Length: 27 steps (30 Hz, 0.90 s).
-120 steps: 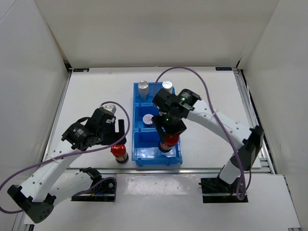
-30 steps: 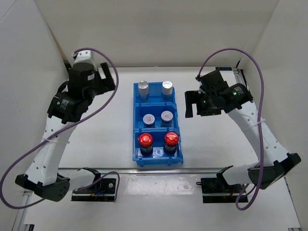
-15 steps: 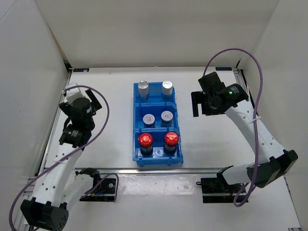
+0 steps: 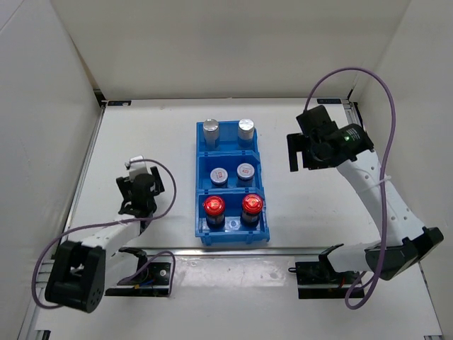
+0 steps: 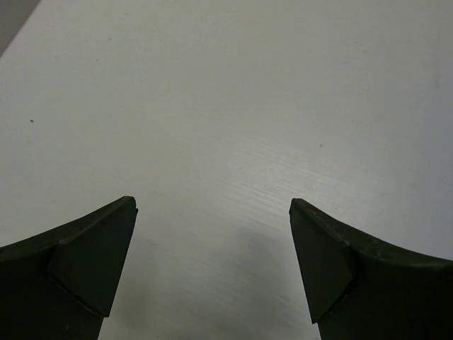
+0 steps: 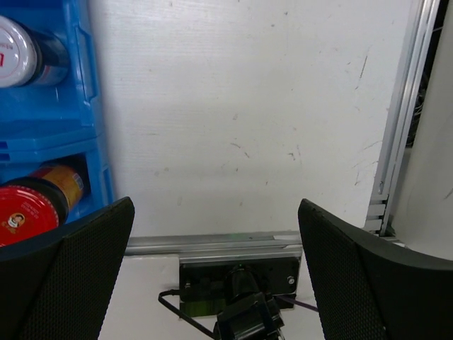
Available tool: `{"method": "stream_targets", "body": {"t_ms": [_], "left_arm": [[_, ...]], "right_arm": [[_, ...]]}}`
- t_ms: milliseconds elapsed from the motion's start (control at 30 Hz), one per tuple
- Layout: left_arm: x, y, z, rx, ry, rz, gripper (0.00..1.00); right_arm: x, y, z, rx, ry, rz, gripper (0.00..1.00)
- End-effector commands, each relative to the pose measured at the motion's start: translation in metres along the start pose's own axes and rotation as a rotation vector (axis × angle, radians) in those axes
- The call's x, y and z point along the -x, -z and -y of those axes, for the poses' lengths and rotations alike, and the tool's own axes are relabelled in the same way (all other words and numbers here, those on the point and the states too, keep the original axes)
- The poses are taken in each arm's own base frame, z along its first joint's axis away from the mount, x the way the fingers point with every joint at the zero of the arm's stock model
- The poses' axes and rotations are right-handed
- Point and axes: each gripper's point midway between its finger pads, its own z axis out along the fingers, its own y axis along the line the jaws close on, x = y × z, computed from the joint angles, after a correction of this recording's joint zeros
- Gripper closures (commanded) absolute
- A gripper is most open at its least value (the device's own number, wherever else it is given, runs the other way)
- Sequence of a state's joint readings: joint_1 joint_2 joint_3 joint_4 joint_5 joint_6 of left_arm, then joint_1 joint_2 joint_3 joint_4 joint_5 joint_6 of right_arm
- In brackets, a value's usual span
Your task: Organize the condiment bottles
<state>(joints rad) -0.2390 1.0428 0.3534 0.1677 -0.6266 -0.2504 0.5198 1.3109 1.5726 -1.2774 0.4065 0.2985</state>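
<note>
- Centrally, the blue bin (image 4: 197, 185) lay on the worktop (image 4: 148, 134), with its three compartments in a line from the far edge toward the near edge. All six condiment bottles (image 4: 245, 171) stood upright inside it, two to a compartment.
- Far compartment: the two plain silver-capped bottles (image 4: 211, 127) stood side by side.
- Middle compartment: the two short red-marked bottles (image 4: 219, 175) stood side by side. One of them also showed at the upper left of the right wrist view.
- Near compartment: the two red-capped bottles (image 4: 214, 206), dark brown in body, stood side by side. One cap also showed at the lower left of the right wrist view.
- Left gripper (image 5: 212, 204): it was low over the left part of the worktop, well apart from the bin. Its jaws were spread wide, with only bare worktop between them.
- Right gripper (image 6: 216, 205): it was raised over the worktop between the bin and the right edge. Its jaws were spread wide and held nothing. The metal rail (image 6: 403, 106) along the right edge showed in its wrist view.
</note>
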Motion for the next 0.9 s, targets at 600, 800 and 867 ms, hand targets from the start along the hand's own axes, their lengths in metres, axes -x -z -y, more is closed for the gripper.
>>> {"method": "stream_targets", "body": {"t_ms": [600,800,867], "left_arm": [[0.023,-0.049,0.047,-0.315,-0.057,0.254,0.00],[0.022,-0.047,0.051,-0.344,-0.061,0.253,0.00],[0.020,-0.047,0.053,-0.354,-0.079,0.247,0.00]], "right_arm": [[0.044,-0.025,-0.014,-0.016,0.032,0.071,0.00],[0.043,-0.033,-0.013,-0.018,0.008,0.082,0.00],[0.042,-0.039,-0.015,-0.021,0.004,0.070,0.00]]}}
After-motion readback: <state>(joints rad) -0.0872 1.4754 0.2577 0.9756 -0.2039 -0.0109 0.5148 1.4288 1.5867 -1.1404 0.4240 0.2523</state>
